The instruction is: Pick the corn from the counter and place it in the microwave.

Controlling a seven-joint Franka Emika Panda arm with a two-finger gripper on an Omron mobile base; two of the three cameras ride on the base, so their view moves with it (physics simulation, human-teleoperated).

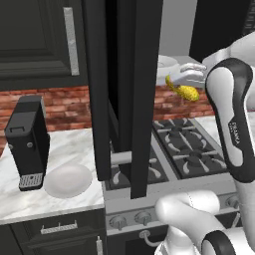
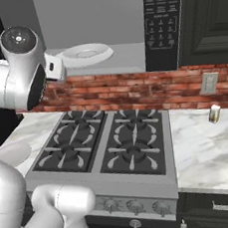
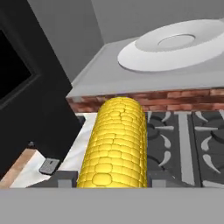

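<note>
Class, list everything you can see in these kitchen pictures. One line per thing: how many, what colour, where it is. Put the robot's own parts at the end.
corn: one, bright yellow, held in the air in front of the open microwave, above the stove
microwave: one, black with light grey cavity, above the stove, door open
turntable plate: one, white, on the microwave floor
stove: one, black, burners between two counter sections
counter: white marble-look, either side of the stove
coffee machine: one, black, on the counter left of the stove
plate: one, white, beside the coffee machine
small jar: one, pale, on the right counter by the brick wall
gripper: one, white, jaws closed on the corn
</note>
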